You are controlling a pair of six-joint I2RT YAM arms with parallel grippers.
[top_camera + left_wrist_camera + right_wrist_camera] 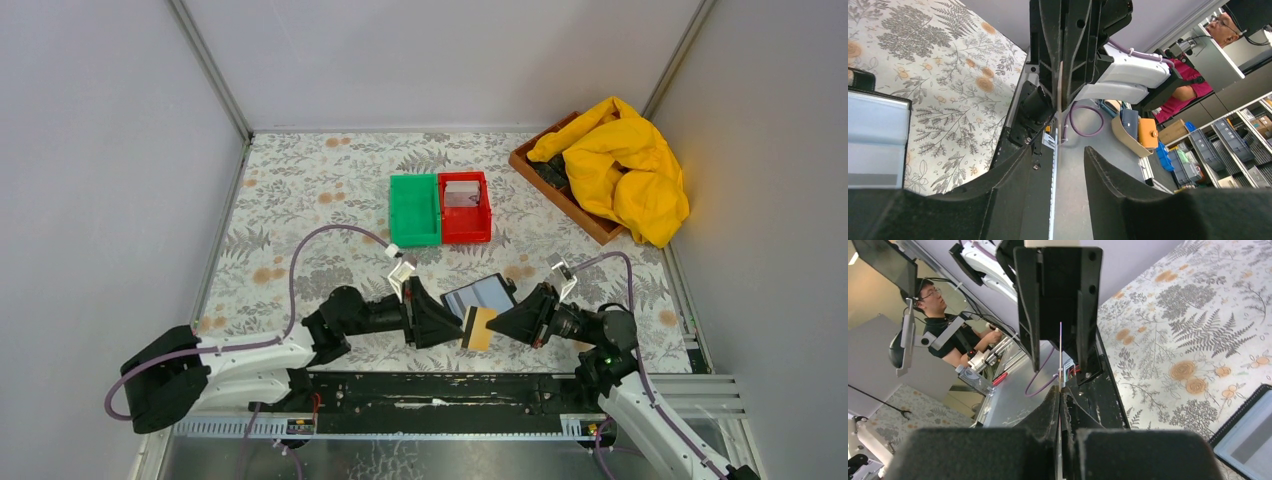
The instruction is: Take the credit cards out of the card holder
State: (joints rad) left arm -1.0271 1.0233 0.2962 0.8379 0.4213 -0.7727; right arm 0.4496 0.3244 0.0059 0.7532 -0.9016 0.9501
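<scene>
While the right gripper [1060,401] pinches the brownish card [481,329] just in front of the open card holder [480,294] and the left gripper [1059,151] stands spread around its other end, apparently clear, the right should pull straight back along the card's plane.

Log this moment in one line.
card: between grippers | right gripper: shut on card | left gripper: open, not gripping | holder: open on table behind them

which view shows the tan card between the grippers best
Top external: the tan card shows its flat face there, pinched by the right gripper. Both wrist views see the card edge-on, just a thin line.
</scene>
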